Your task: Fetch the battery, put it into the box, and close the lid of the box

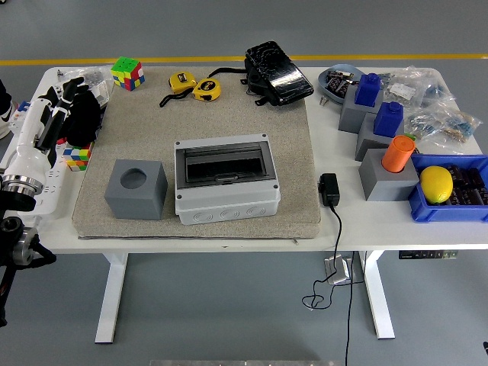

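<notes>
The grey plastic box [226, 200] stands in the middle of the beige mat, and its dark see-through lid [225, 163] lies flat on top. Small dark cells that look like batteries [338, 82] lie in a round grey dish at the back right. My left arm comes in along the table's left edge. Its black hand [75, 107] rests with fingers stretched out and holds nothing, far left of the box. My right arm is out of view.
A grey cube with a round hole [136, 188] stands left of the box. Rubik's cubes [127, 73], tape measures [195, 87] and a black pouch [277, 73] line the back. Grey blocks with blue and orange caps [388, 156], a blue bin with a lemon [436, 184] and a black adapter [329, 189] sit on the right.
</notes>
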Robot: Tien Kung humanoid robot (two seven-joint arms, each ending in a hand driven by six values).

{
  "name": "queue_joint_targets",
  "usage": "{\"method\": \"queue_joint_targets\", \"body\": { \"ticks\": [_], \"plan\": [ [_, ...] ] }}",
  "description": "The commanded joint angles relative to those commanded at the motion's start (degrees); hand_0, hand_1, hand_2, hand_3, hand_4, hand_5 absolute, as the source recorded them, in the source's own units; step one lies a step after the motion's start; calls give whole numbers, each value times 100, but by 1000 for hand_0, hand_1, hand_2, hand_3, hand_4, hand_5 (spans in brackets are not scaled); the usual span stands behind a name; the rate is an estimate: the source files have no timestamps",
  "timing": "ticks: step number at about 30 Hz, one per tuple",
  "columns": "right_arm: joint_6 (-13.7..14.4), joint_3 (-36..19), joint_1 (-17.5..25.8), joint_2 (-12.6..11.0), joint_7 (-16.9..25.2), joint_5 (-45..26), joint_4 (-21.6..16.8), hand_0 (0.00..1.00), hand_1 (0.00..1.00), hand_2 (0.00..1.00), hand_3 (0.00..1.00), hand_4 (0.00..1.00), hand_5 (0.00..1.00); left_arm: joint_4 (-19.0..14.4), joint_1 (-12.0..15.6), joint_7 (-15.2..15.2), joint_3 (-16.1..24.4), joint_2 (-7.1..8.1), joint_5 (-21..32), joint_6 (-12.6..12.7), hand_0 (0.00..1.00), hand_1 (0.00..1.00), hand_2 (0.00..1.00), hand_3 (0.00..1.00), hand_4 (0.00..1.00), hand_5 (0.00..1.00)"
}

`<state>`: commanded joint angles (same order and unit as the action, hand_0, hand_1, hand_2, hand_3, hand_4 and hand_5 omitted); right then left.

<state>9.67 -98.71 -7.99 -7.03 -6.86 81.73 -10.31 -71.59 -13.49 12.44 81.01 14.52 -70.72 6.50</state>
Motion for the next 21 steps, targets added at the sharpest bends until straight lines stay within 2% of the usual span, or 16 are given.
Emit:
{"method": "queue_joint_targets", "body": {
  "ticks": [21],
  "plan": [
    [3,-21,-1,14,0,3,0,851,846,803,828,998,998,11,-12,40,21,2,36,2,848,831,808,796,998,921]
  ]
}}
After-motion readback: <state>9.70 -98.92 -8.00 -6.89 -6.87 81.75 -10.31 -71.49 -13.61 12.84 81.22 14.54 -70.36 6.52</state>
